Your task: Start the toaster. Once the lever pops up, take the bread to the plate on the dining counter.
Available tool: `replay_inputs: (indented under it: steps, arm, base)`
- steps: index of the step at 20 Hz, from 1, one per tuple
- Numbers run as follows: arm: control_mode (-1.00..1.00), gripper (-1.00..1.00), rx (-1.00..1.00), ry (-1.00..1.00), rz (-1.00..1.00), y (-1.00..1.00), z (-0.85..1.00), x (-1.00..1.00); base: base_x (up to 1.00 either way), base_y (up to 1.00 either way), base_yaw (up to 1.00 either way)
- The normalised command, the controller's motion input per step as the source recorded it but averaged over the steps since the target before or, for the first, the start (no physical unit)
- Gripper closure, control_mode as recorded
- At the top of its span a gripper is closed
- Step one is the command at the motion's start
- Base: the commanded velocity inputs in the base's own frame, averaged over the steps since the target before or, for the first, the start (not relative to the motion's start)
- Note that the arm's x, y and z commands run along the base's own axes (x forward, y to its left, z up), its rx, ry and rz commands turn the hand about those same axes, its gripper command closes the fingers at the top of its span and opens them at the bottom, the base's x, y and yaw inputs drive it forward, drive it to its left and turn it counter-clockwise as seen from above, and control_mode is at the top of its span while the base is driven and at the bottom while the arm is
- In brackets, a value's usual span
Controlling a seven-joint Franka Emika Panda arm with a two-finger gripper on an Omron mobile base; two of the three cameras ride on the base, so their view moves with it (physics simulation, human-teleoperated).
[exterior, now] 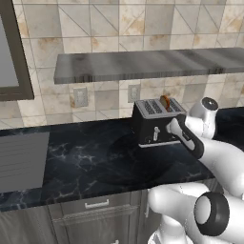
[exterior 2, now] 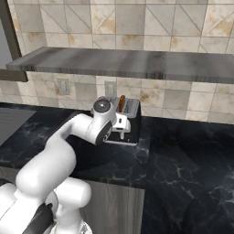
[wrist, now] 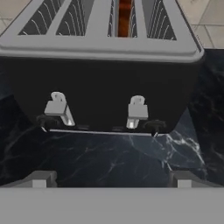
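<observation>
Tiled kitchen wall, black marble bench (exterior: 86, 157), toaster (exterior: 155, 121) not yet started.

Early in the task, by the look of it: bread (exterior: 165, 101) upright in a slot of the toaster, top edge poking above the silver top; both pale levers (wrist: 137, 110) on the front, whether pressed or not hard to judge. Gripper (wrist: 109, 177) just in front of the toaster face, fingertips (wrist: 40, 178) wide apart, holding nothing. Left to do, seemingly: push a lever down, wait for the pop, lift the bread out, carry it to a plate on the dining counter. Toaster near the back of the bench, below a long grey shelf (exterior 2: 123, 63); wall sockets (exterior: 80, 96) behind; drawers (exterior: 95, 205) under the bench front.
</observation>
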Motion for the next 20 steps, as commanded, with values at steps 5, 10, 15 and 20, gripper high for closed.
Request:
replay_inputs:
  steps: [5, 10, 15, 20]
  arm:
    - [-1.00, -1.00, 0.00, 0.00, 0.00, 0.00, -0.11, 0.33]
    - [-1.00, -1.00, 0.00, 0.00, 0.00, 0.00, -0.01, 0.31]
    - [-1.00, -1.00, 0.00, 0.00, 0.00, 0.00, -0.01, 0.19]
    - [-1.00, -1.00, 0.00, 0.00, 0.00, 0.00, -0.06, 0.00]
  base:
    - [0.00, 0.00, 0.00]
    - [0.00, 0.00, 0.00]
    - [0.00, 0.00, 0.00]
    - [0.00, 0.00, 0.00]
